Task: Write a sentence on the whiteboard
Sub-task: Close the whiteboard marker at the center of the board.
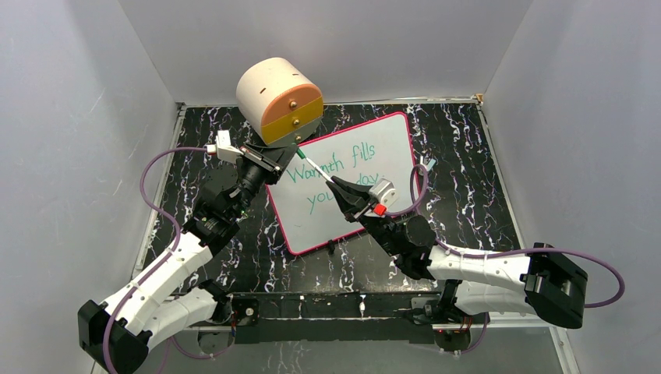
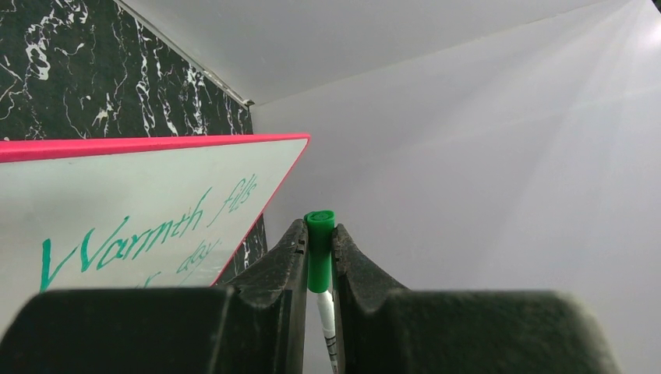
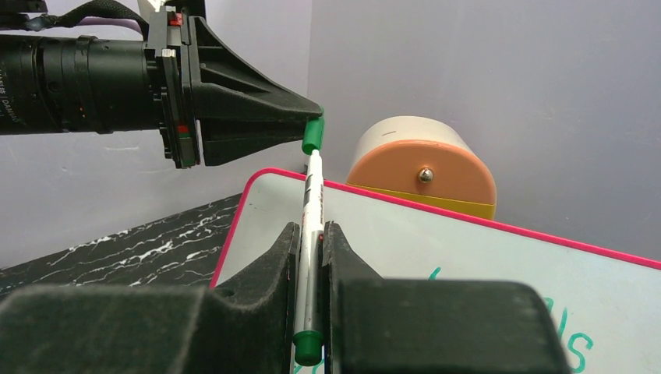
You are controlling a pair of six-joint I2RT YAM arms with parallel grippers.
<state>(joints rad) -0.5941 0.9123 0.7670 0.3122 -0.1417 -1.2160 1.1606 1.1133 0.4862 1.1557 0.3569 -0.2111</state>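
The whiteboard point(image 1: 366, 210) lies tilted on the black marbled table, with its pink rim. The sentence point(image 1: 331, 175) in green reads "Warmth fills your day", and my right arm partly covers it. My right gripper point(image 1: 339, 187) is shut on the white barrel of a marker point(image 3: 312, 202), held above the board. My left gripper point(image 1: 291, 149) is shut on the marker's green cap point(image 2: 319, 253), which sits on the marker's far end. The board point(image 2: 132, 179) and the writing point(image 2: 125, 241) show in the left wrist view. The board point(image 3: 483, 257) shows under the marker in the right wrist view.
A round beige, orange and yellow container point(image 1: 279, 100) stands at the board's back left corner, also in the right wrist view point(image 3: 425, 167). Grey walls close in three sides of the table point(image 1: 468, 156). Purple cables loop beside both arms.
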